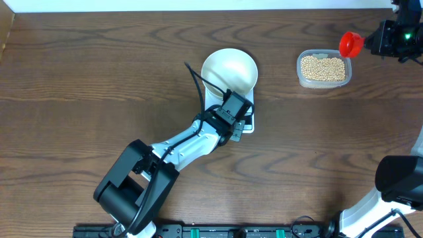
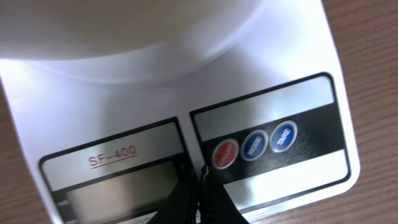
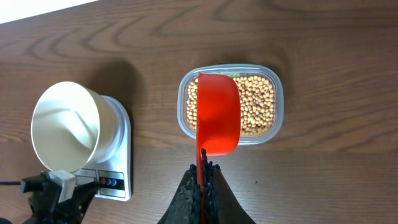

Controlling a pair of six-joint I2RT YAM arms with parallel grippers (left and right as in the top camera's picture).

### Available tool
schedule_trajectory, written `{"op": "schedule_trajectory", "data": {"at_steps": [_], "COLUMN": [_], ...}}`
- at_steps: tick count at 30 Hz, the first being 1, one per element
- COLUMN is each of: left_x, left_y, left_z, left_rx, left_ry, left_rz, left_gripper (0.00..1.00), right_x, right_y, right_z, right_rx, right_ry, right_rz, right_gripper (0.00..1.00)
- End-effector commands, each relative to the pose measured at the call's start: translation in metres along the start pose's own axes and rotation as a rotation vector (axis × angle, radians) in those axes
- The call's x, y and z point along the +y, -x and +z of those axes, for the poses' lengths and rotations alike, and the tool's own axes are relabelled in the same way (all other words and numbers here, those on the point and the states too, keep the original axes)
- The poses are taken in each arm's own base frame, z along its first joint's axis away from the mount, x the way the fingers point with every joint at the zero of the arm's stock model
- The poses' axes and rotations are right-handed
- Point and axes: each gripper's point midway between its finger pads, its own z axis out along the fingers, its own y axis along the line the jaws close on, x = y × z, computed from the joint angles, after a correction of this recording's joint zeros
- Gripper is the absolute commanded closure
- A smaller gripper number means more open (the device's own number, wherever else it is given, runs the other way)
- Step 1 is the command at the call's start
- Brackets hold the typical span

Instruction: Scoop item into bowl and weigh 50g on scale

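Holding the empty red plastic scoop (image 3: 217,115) clamped in my right gripper (image 3: 202,186), I hover it right above the tan round beans (image 3: 258,106) in their clear tub (image 3: 278,93). The white round bowl (image 3: 65,124) waits on the white digital scale (image 3: 121,155), whose buttons (image 2: 254,144) lie just under my pinched-shut, empty left gripper (image 2: 202,186). Next, I reckon: press a scale button.

The scale (image 2: 124,106) carries one readable mark, "SF-400" (image 2: 112,155), in red underlined print on the pale strip just above its grey display (image 2: 118,200); its three round buttons (image 2: 254,144), one red and two blue, bear white lettering too blurred to read.
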Motion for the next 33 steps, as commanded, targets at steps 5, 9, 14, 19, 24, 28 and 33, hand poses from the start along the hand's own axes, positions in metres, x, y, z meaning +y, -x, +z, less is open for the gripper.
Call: {"op": "schedule_trajectory", "data": {"at_steps": [5,9,14,19,24,28,33], "left_x": [0.009,0.005,-0.002,-0.002,-0.004,-0.005,-0.004], "left_y": [-0.007,0.007,0.015,0.016,0.027,0.031,0.028], "left_z": [0.005,0.004,0.0,-0.002,-0.014,-0.019,-0.016], "left_rx": [0.005,-0.044,-0.058,-0.063,-0.102,-0.117,-0.108], "left_ry": [0.026,0.011,-0.019,-0.021,-0.031,-0.035,-0.033], "left_rz": [0.052,0.067,0.079,0.079,0.089,0.09,0.091], "left_gripper": [0.93,0.93,0.93,0.93,0.93,0.93,0.93], "right_x": [0.003,0.004,0.004,0.003,0.003,0.004,0.004], "right_y": [0.0,0.0,0.0,0.0,0.0,0.0,0.0], "right_z": [0.003,0.003,0.003,0.003,0.003,0.003,0.003], "right_rx": [0.006,0.007,0.006,0.006,0.006,0.006,0.006], "right_ry": [0.019,0.019,0.019,0.019,0.019,0.019,0.02], "right_rz": [-0.015,-0.015,-0.015,-0.015,-0.022,-0.022,-0.022], "right_gripper": [0.99,0.99,0.99,0.99,0.99,0.99,0.99]}}
